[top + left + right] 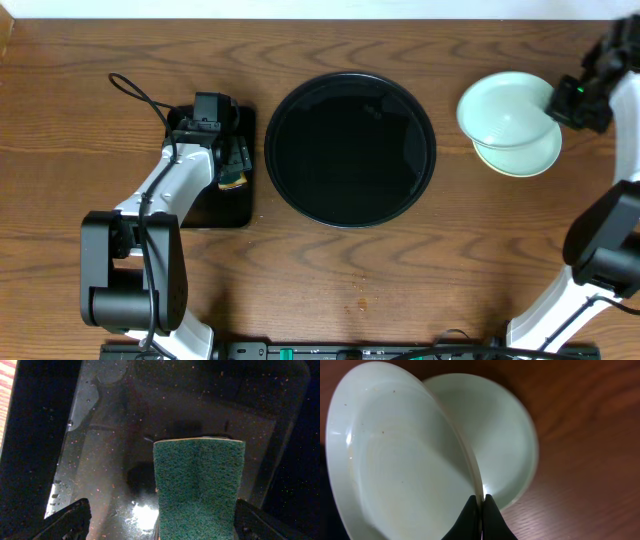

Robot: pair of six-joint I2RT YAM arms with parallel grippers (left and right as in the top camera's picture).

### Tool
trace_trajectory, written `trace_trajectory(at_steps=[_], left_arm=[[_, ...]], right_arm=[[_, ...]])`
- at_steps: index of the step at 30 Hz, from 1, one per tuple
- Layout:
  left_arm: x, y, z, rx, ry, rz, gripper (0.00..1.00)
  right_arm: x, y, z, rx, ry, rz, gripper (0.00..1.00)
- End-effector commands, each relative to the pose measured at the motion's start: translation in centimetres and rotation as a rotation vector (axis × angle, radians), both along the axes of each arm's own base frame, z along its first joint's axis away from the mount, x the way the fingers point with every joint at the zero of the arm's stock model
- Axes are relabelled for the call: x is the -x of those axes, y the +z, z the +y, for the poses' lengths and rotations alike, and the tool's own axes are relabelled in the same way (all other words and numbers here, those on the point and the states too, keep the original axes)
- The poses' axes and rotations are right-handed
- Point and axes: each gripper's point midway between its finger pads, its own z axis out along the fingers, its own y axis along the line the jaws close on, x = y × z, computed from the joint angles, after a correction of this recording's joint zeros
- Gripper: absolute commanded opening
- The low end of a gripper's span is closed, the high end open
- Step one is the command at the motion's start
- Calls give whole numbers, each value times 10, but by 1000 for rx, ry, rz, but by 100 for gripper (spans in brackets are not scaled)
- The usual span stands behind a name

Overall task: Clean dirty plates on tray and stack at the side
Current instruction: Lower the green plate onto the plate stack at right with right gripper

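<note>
The round black tray (350, 78) lies at the table's centre with nothing on it. To its right, my right gripper (556, 104) (481, 501) is shut on the rim of a pale mint plate (503, 110) (395, 460). It holds that plate tilted over a second mint plate (528, 160) (507, 435) that rests on the wood. My left gripper (228, 160) (162, 512) hangs open over a small rectangular tray. A green sponge (197, 485) lies between its wide-apart fingers, close to the right one.
The small rectangular black tray (225, 208) (100, 435) sits left of the round tray, wet and speckled. A black cable (135, 92) loops above my left arm. Bare wooden table surrounds everything.
</note>
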Motion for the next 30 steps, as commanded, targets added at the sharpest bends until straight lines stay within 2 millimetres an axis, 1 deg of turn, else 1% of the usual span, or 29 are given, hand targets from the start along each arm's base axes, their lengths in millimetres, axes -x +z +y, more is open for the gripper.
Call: trace_trajectory(at_steps=[1, 4, 5, 6, 8, 9, 10, 11, 12, 14, 16, 17, 19, 20, 21, 22, 23, 24, 27, 30], left_arm=[[0, 7, 5, -21, 2, -17, 89], [0, 7, 5, -21, 2, -17, 90], [0, 7, 5, -21, 2, -17, 90], [0, 7, 5, -21, 2, -17, 89], [0, 7, 5, -21, 2, -17, 90], [0, 7, 5, -21, 2, -17, 89], [0, 7, 5, -21, 2, -17, 90], [0, 7, 5, -21, 2, -17, 89], [0, 7, 5, -21, 2, -17, 90], [0, 7, 5, -21, 2, -17, 90], [0, 7, 5, -21, 2, -17, 90], [0, 7, 5, -21, 2, -17, 90], [0, 7, 5, -21, 2, -17, 90], [0, 7, 5, -21, 2, -17, 90], [0, 7, 5, -21, 2, -17, 90], [0, 7, 5, -21, 2, -17, 90], [0, 7, 5, -21, 2, -17, 90], [0, 7, 5, -21, 2, -17, 90], [0, 7, 5, -21, 2, -17, 90], [0, 7, 5, -21, 2, -17, 90]], right_arm=[[6, 0, -2, -34, 29, -27, 1], [8, -10, -7, -26, 46, -24, 1], [8, -12, -7, -22, 44, -24, 5], [8, -15, -9, -13, 41, -21, 12], [7, -19, -10, -7, 39, -25, 40], [7, -20, -10, -6, 40, -27, 57], [7, -20, -10, -6, 40, -27, 64], [7, -20, -9, -10, 41, -28, 69], [5, -19, -5, -25, 49, -33, 71], [3, -18, 10, -91, 75, -51, 76], [1, -15, 32, -178, 143, -71, 78], [1, -13, 48, -231, 204, -82, 79], [5, -9, 74, -304, 312, -92, 79], [8, -9, 82, -313, 341, -77, 80], [10, -10, 86, -308, 349, -59, 82], [13, -12, 89, -294, 355, -37, 88], [16, -15, 91, -272, 354, -11, 96], [18, -17, 92, -254, 345, 12, 99], [18, -20, 99, -215, 364, 34, 99], [17, -20, 107, -213, 385, 37, 99]])
